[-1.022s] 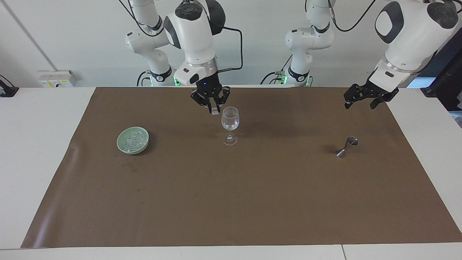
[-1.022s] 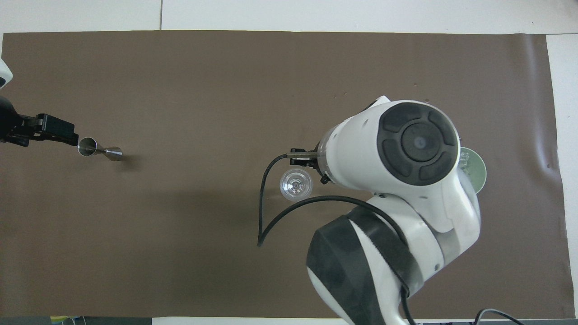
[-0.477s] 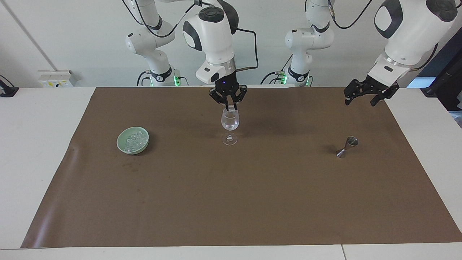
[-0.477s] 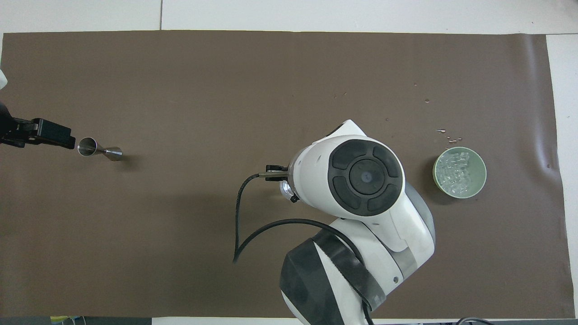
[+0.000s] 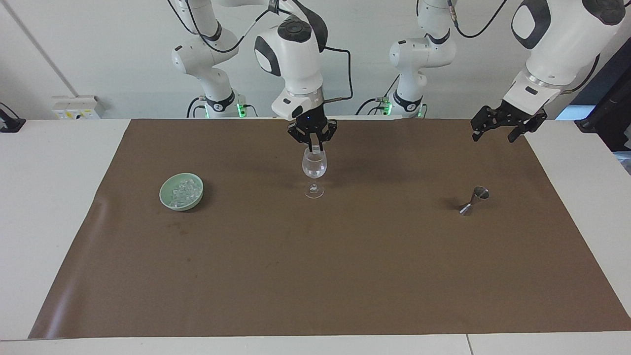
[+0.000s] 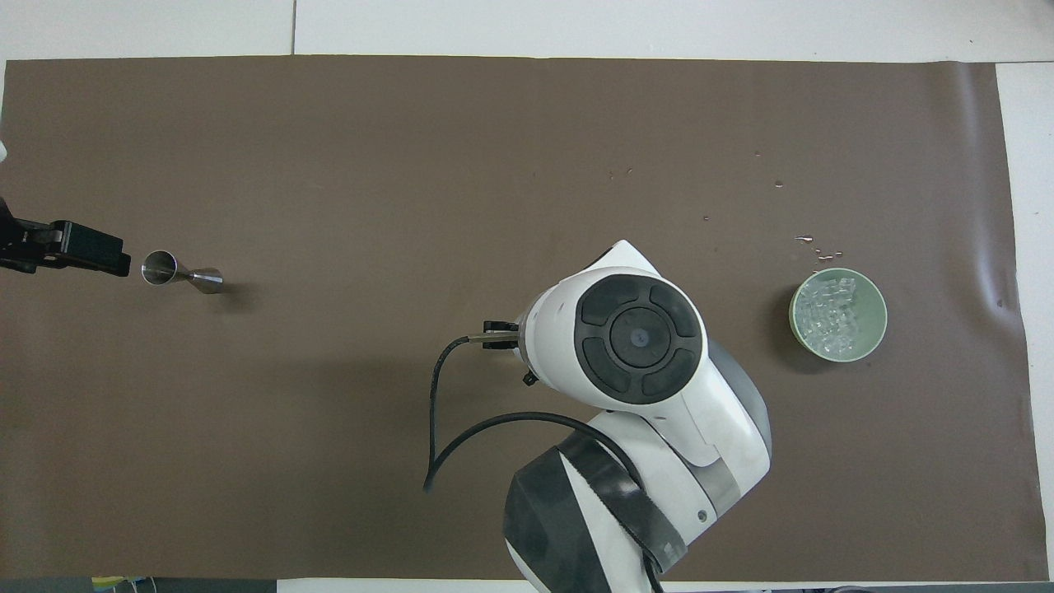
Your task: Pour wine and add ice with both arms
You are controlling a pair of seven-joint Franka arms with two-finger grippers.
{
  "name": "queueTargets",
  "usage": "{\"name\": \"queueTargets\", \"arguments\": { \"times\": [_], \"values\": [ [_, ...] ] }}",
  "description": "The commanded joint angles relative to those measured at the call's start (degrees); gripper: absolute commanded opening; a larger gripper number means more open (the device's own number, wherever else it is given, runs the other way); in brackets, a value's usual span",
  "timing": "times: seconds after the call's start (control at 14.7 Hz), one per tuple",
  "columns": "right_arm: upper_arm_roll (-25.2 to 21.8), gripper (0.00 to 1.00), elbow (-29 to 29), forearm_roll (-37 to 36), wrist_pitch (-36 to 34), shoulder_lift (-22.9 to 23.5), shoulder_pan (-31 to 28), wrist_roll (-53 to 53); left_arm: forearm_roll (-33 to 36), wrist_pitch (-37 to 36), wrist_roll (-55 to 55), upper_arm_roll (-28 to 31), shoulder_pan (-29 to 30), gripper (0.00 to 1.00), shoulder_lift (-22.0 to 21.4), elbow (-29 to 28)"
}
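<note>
White arms [image 5: 296, 54], black cables [image 6: 461, 428]

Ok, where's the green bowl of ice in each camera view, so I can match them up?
Facing view: the green bowl sits on the brown mat toward the right arm's end, at picture left.
Overhead view: the bowl lies at picture right, beside the right arm.
Shared landmark: the metal jigger, at the mat's left-arm end.

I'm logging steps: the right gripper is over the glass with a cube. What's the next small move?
Probably open the right gripper: it hangs just above the glass rim, shut on an ice cube, so the cube should drop in.
</note>
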Motion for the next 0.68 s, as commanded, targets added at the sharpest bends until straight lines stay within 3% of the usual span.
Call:
{"name": "queueTargets", "arguments": {
  "times": [0.0,0.27,0.34,0.61],
  "values": [
    [-0.2,0.24,-1.96,0.7,0.88,-1.6,0.23,0.75,1.37,-0.69,0.35,-0.21,-0.04,1.0,-1.55,-1.36],
    [-0.29,0.42,-1.78,0.7,1.06,-1.6,0.14,0.75,1.37,-0.33,0.78,-0.12,0.4,1.0,-1.64,-1.45],
    [-0.29,0.54,-1.7,0.62,0.88,-1.6,0.14,0.66,1.37,-0.77,0.61,-0.12,0.57,1.0,-1.64,-1.37],
    [-0.38,0.62,0.32,-0.35,-1.39,-1.07,-0.65,0.14,1.37,-0.77,0.52,-0.03,0.66,1.0,-1.55,-1.36]
  ]
}}
